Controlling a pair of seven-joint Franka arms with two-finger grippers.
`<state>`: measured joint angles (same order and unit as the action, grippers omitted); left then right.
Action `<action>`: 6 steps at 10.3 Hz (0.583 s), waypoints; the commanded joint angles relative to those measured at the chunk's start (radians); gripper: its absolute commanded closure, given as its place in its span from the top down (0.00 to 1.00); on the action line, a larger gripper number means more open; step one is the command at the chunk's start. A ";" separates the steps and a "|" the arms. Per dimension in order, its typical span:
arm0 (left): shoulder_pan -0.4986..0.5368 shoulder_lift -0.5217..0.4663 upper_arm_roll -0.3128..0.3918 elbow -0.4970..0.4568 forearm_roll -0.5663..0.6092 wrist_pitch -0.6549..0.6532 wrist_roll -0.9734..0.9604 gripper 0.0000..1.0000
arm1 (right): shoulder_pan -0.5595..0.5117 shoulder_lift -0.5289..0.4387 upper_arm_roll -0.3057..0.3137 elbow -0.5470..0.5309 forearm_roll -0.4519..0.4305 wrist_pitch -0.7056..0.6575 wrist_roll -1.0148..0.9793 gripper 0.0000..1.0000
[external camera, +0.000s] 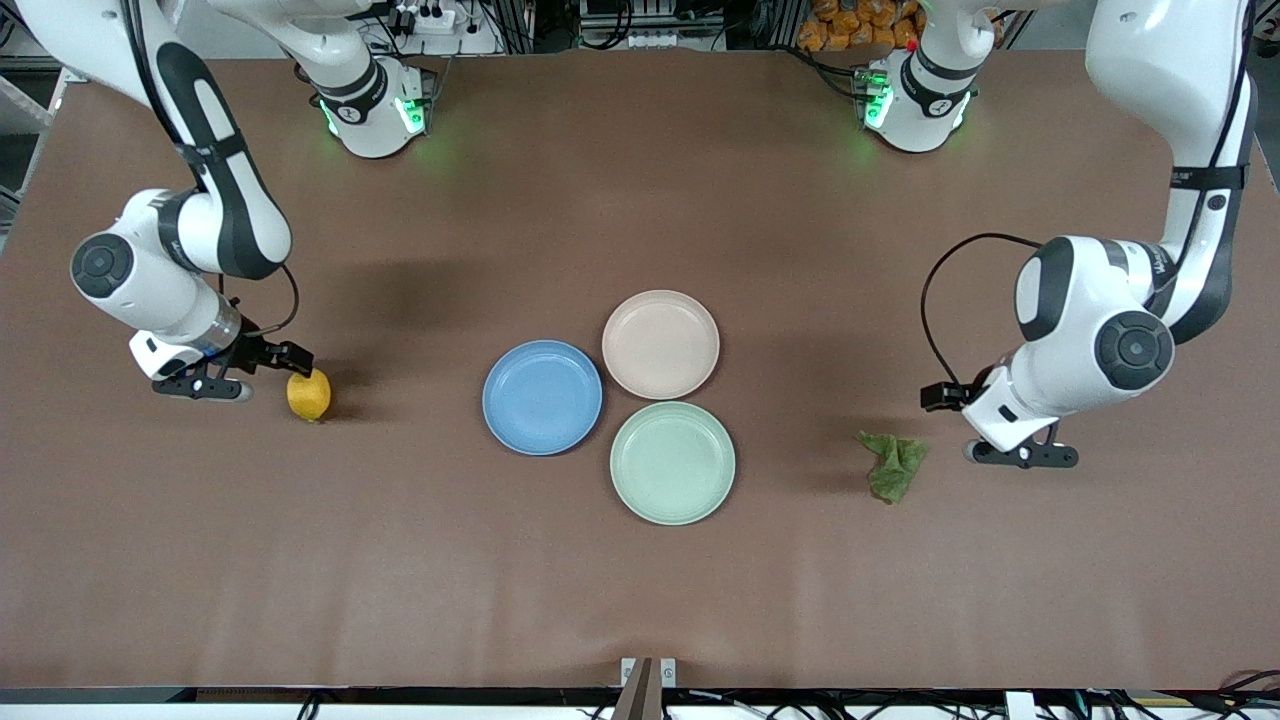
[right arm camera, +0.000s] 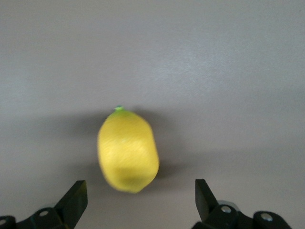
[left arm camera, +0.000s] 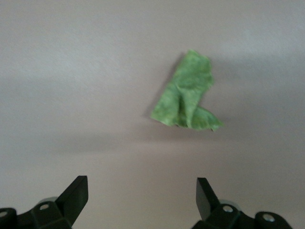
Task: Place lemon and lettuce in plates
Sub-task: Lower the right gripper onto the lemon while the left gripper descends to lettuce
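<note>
- The pale green plate (external camera: 672,463) is seen nearest the front camera among the three plates, resting on the brown desk (external camera: 640,600); nothing is carried in it.
- The lettuce (external camera: 893,465) is laid flat on the desk toward the left arm's end, well apart from the plates; in the left wrist view it (left arm camera: 187,93) is shown as a crumpled green leaf lying clear of the fingers.
- The left pincer (external camera: 1021,455) is held fairly high above the lettuce; its fingers (left arm camera: 76,193) are spread wide with nothing between them.
- The blue plate (external camera: 542,397) is set beside the green one, toward the right arm's end, and is empty.
- The lemon (external camera: 309,395) is found on the desk toward the right arm's end, well apart from the plates; in the right wrist view it (right arm camera: 127,151) is seen ahead of the spread fingers (right arm camera: 75,195), untouched.
- The right pincer (external camera: 205,388) is held low just beside the lemon, spread and empty.
- The beige-pink plate (external camera: 660,344) is placed farthest from the front camera, close against the other two, and is empty.
</note>
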<state>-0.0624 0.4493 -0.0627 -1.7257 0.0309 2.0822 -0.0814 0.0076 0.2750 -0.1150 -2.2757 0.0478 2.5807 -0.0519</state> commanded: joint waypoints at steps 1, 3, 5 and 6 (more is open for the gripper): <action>0.027 0.051 0.020 0.055 0.020 0.040 -0.023 1.00 | -0.018 0.065 0.012 0.011 0.012 0.080 -0.020 1.00; 0.047 0.080 0.020 0.054 0.020 0.101 -0.032 1.00 | -0.020 0.092 0.031 0.016 0.014 0.113 -0.008 1.00; 0.035 0.100 0.018 0.055 0.008 0.133 -0.063 1.00 | -0.018 0.113 0.032 0.018 0.014 0.141 -0.006 1.00; 0.029 0.123 0.017 0.055 0.011 0.157 -0.090 1.00 | -0.018 0.113 0.043 0.025 0.014 0.132 -0.003 1.00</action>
<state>-0.0184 0.5372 -0.0459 -1.6934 0.0309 2.2138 -0.1222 0.0035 0.3629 -0.0924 -2.2704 0.0480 2.7006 -0.0528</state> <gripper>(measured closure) 0.000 0.000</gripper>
